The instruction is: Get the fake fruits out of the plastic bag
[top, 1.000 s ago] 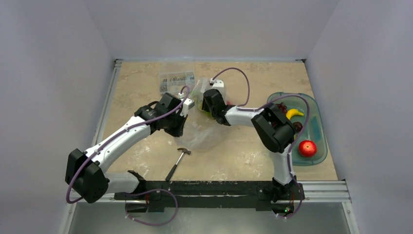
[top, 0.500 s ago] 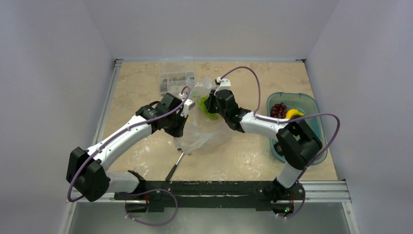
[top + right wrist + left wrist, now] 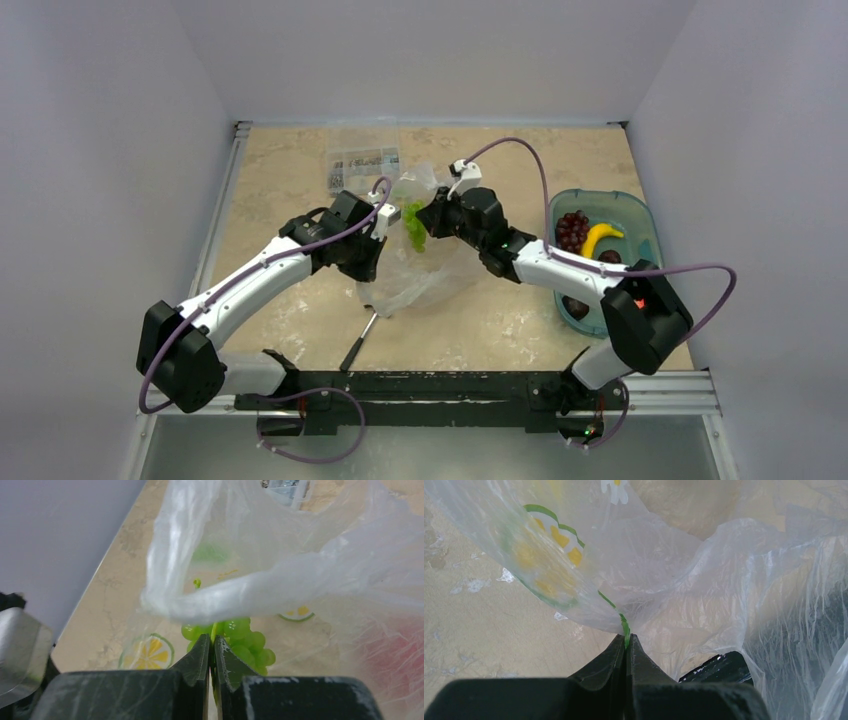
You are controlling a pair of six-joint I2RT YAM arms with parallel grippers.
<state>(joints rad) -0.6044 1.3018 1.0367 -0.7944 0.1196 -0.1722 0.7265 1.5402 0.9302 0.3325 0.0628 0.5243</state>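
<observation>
Top external view: the right gripper [image 3: 432,214] now holds the green grape bunch [image 3: 414,228] raised at the mouth of the plastic bag [image 3: 420,282]; one second ago it was reaching down inside. In the right wrist view its jaws are closed fully on the bunch stem, with a bag fold draped just above. The left gripper [image 3: 626,639] stays pinched tight on the bag rim, anchoring it. The bunch appears nearly free; the teal tray [image 3: 640,245], holding the banana [image 3: 600,236], is the likely destination
</observation>
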